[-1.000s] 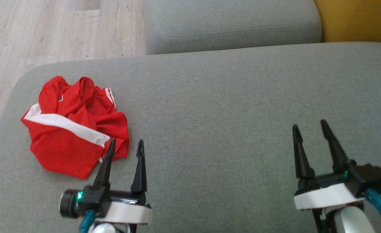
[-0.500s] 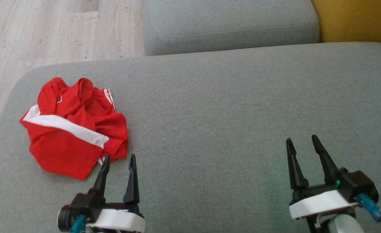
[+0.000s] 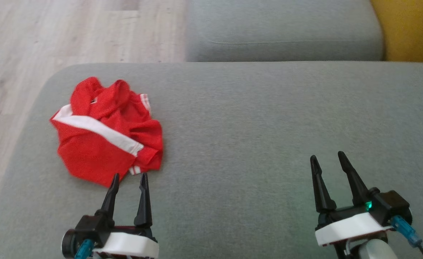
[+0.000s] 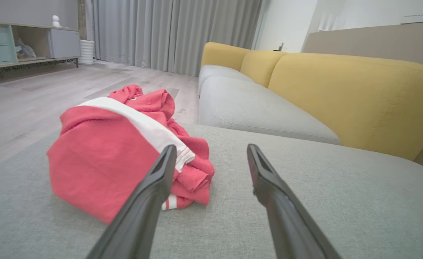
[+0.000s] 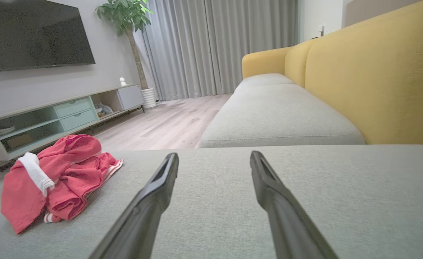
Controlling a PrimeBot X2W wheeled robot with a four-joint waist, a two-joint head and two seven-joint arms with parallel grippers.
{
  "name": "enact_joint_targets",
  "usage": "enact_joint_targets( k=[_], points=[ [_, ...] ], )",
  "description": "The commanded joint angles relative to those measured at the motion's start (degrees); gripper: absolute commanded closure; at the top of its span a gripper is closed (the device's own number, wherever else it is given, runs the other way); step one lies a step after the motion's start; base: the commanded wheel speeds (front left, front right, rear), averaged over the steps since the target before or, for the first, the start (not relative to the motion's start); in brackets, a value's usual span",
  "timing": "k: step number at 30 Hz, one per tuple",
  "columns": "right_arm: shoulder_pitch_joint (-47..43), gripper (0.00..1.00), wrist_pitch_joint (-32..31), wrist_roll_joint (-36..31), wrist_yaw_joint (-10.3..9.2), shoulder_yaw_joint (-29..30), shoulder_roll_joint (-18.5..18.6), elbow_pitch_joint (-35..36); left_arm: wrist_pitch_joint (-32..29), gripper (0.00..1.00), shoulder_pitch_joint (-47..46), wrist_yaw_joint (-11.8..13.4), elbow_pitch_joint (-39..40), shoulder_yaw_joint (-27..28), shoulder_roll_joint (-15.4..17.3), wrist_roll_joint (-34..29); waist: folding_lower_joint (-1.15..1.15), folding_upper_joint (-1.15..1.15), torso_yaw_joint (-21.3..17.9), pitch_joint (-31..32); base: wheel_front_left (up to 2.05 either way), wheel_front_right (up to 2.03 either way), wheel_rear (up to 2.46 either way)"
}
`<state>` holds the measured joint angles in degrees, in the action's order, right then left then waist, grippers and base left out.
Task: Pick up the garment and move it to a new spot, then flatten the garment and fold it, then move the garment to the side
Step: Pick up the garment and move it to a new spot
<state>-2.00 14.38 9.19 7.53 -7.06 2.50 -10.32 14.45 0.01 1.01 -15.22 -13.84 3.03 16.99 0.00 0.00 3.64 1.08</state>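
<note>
The garment is a crumpled red piece with white stripes, lying in a heap on the left part of the grey sofa cushion. My left gripper is open just in front of its near edge, not touching it. In the left wrist view the garment lies ahead and left of the spread fingers. My right gripper is open over bare cushion at the lower right, nothing between its fingers. The right wrist view has the garment far to its left.
A second grey seat cushion adjoins at the back, with a yellow backrest at the right. Wooden floor lies beyond the cushion's left and far edges. A TV cabinet stands across the room.
Both grippers have drawn back toward the bottom of the head view, the left one off the garment's edge. The head camera shifted, so the garment sits further right in the picture.
</note>
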Motion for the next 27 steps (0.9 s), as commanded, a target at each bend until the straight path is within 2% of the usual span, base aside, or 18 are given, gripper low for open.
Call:
enact_joint_targets(
  k=[1,6,14,20,27],
  points=[
    [1.1,0.0,0.6,0.7,-0.04,-1.8,0.4,1.7,0.5,0.0,-1.9,0.1,1.7,2.0,-0.1,-0.5,0.0,0.0,2.4,0.5,0.0,0.0,0.0],
    [0.5,0.0,0.6,1.4,-0.04,-2.8,0.4,1.6,0.5,0.0,-1.3,0.2,1.9,2.2,-0.1,-0.9,0.0,0.0,5.8,1.0,0.0,0.0,0.0],
    [0.1,0.0,0.6,2.1,-0.04,-4.2,0.4,1.2,0.5,0.0,-0.3,-0.1,1.3,3.0,-0.1,-1.4,0.0,0.0,9.1,1.7,0.0,0.0,0.0],
    [0.4,0.0,0.6,2.3,-0.04,-4.7,0.4,1.2,0.5,0.0,-0.7,-0.6,0.4,3.6,-0.1,-2.4,0.0,0.0,9.5,1.3,0.0,0.0,0.0],
    [1.4,0.0,0.6,2.1,-0.04,-5.2,0.4,1.3,-3.5,0.0,-8.4,-3.7,-9.5,1.3,2.9,-4.3,0.0,0.0,8.1,-1.5,0.0,0.0,0.0]
  ],
)
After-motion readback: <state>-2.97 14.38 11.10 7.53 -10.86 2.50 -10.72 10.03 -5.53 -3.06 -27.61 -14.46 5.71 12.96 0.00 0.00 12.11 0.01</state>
